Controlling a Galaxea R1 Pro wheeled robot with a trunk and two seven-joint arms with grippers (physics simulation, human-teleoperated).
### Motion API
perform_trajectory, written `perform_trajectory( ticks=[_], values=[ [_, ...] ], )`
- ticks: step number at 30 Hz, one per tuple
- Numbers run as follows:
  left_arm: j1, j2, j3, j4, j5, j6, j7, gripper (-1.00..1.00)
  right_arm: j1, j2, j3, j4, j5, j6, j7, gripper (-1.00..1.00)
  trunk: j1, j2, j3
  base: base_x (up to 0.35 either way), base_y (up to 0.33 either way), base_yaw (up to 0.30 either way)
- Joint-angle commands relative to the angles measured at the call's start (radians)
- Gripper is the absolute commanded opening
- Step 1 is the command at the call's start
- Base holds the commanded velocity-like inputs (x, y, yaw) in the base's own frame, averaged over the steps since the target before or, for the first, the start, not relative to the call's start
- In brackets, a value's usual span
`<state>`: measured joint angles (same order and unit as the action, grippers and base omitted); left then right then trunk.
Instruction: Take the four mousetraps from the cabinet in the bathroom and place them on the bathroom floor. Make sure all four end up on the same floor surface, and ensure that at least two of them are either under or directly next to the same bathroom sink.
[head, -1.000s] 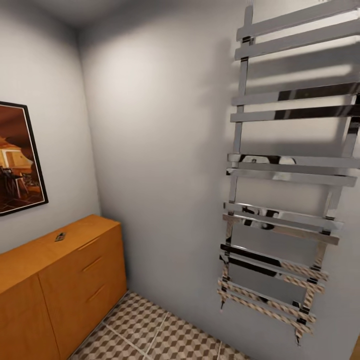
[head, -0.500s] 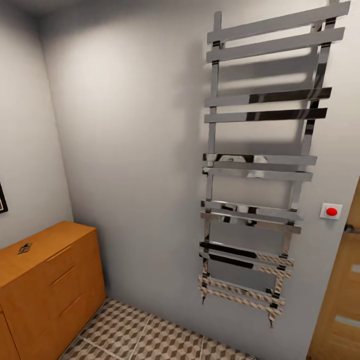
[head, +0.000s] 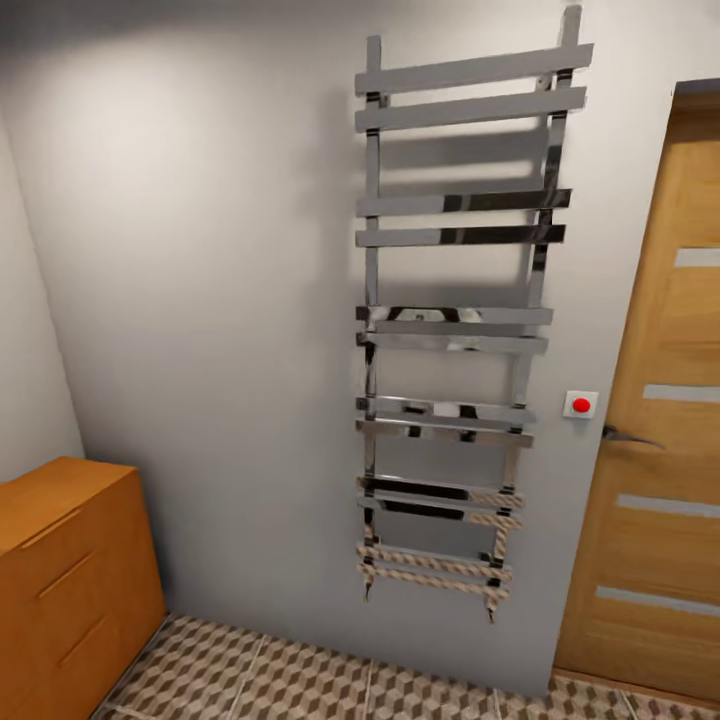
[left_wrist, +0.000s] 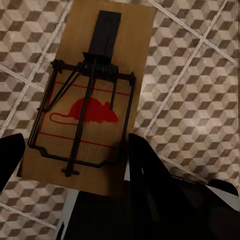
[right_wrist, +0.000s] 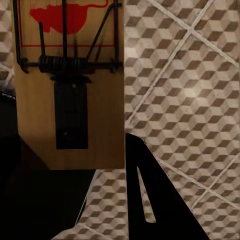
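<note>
**Both grippers carrying a mousetrap, head cam on the wall**

- Left wrist view: mousetrap (left_wrist: 90, 100) sits between the two dark fingers (left_wrist: 150, 170) of the left gripper (left_wrist: 75, 160), which is closed on the board's edges. Wire spring parts and red mouse print face the camera. Cube-pattern bathroom floor (left_wrist: 200, 80) lies behind it; the trap is held clear of the tiles.
- Right wrist view: second mousetrap (right_wrist: 70, 85) pinched in the right gripper (right_wrist: 75, 165), dark trigger plate toward the camera, one finger (right_wrist: 145, 190) against its edge. The other finger is in shadow, so exact jaw width is hard to read. Same floor tiles (right_wrist: 190, 100) beyond.
- Head view shows neither trap: an end of the orange cabinet (head: 60, 560) at lower left, a chrome towel rail (head: 455, 320) on the grey wall, a red button (head: 581, 404), a wooden door (head: 660, 420) at right, and a floor strip (head: 300, 680) along the bottom.
- Both wrists point down at the floor.
</note>
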<state>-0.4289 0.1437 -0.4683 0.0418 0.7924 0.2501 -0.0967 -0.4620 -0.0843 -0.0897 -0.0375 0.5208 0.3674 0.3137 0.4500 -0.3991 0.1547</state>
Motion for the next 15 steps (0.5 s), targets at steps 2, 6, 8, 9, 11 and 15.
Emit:
perform_trajectory(
  ticks=[2,6,8,9,11,15],
  values=[
    [0.001,-0.002,-0.009,0.003,0.006,0.001,-0.009,-1.00,0.000,0.000,-0.008,-0.002,0.008,0.006,0.004,-1.00,0.000,-0.001,0.000,-0.254,-0.061,-0.294],
    [0.002,-0.003,-0.009,0.003,0.005,0.001,-0.009,-1.00,0.000,0.000,-0.008,-0.002,0.008,0.006,0.004,-1.00,0.000,-0.001,0.000,-0.211,-0.057,-0.294],
    [0.003,-0.003,-0.009,0.003,0.005,0.001,-0.009,-1.00,0.000,0.000,-0.008,-0.002,0.008,0.006,0.004,-1.00,0.000,-0.001,0.000,-0.112,-0.032,-0.294],
    [0.003,-0.004,-0.009,0.003,0.005,0.001,-0.009,-1.00,0.000,0.000,-0.008,-0.002,0.008,0.006,0.004,-1.00,0.000,-0.001,0.000,-0.064,-0.018,-0.294],
    [0.003,-0.004,-0.009,0.003,0.005,0.001,-0.009,-1.00,0.000,0.000,-0.009,-0.002,0.008,0.006,0.004,-1.00,0.000,-0.001,0.000,-0.046,-0.013,-0.294],
    [0.004,-0.004,-0.009,0.003,0.005,0.000,-0.009,-1.00,0.000,0.000,-0.009,-0.002,0.008,0.006,0.005,-1.00,0.000,-0.001,0.000,-0.019,-0.005,-0.294]
  ],
)
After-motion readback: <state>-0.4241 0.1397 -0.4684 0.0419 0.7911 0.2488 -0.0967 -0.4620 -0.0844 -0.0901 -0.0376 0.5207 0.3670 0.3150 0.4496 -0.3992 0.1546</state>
